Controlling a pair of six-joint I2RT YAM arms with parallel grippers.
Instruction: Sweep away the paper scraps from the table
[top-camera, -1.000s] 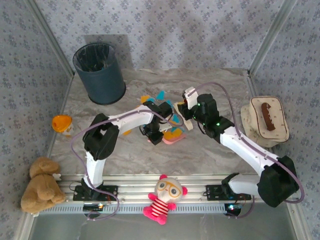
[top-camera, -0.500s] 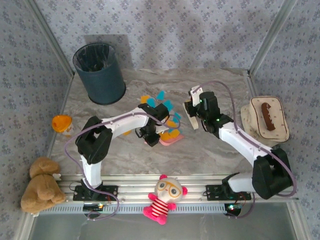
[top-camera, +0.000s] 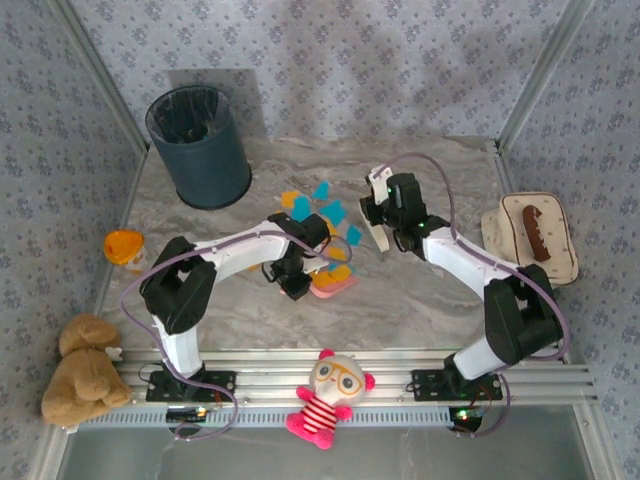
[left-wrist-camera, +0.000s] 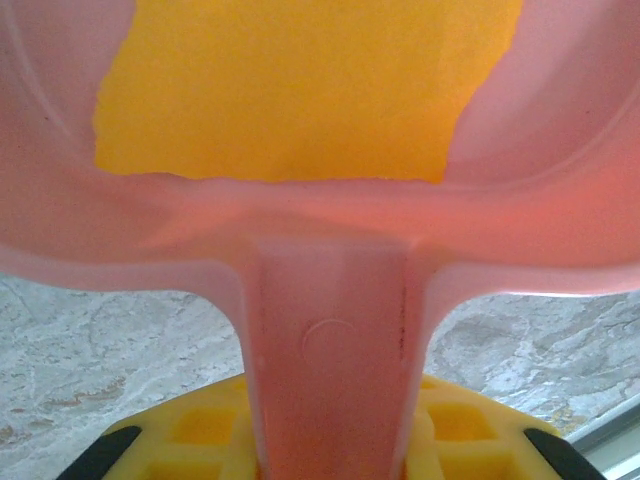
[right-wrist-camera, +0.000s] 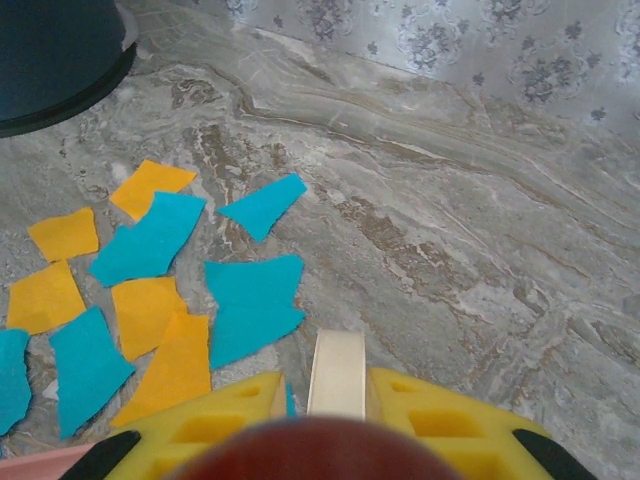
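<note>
Left arm pose: it reaches forward from its base, elbow bent and forearm swung inward over the middle of the table (top-camera: 420, 300), a grey-white marble-patterned top with a silver rail edge.
Left gripper (top-camera: 298, 284): the yellow fingers (left-wrist-camera: 195, 432) are closed tight on the handle of the glossy pink plastic dustpan (top-camera: 333, 284).
Right arm pose: it stretches forward and inward, wrist over the centre of the table.
Right gripper (top-camera: 381, 212): it is clamped on a cream-white flat-bladed tool (top-camera: 380, 238), seen in the wrist view as a narrow strip between the yellow fingers (right-wrist-camera: 420, 400).
Dustpan direction: the handle points back at the left gripper, and the smooth curved pan opens away from it, long axis roughly left to right in the top view. The pan holds an orange scrap with a torn edge (left-wrist-camera: 300, 90).
Paper scraps (top-camera: 322, 214): flat, ragged orange-yellow and cyan bits lie loose on the table between the two grippers, just beyond the dustpan and left of the cream tool. Some overlap (right-wrist-camera: 180, 290).
</note>
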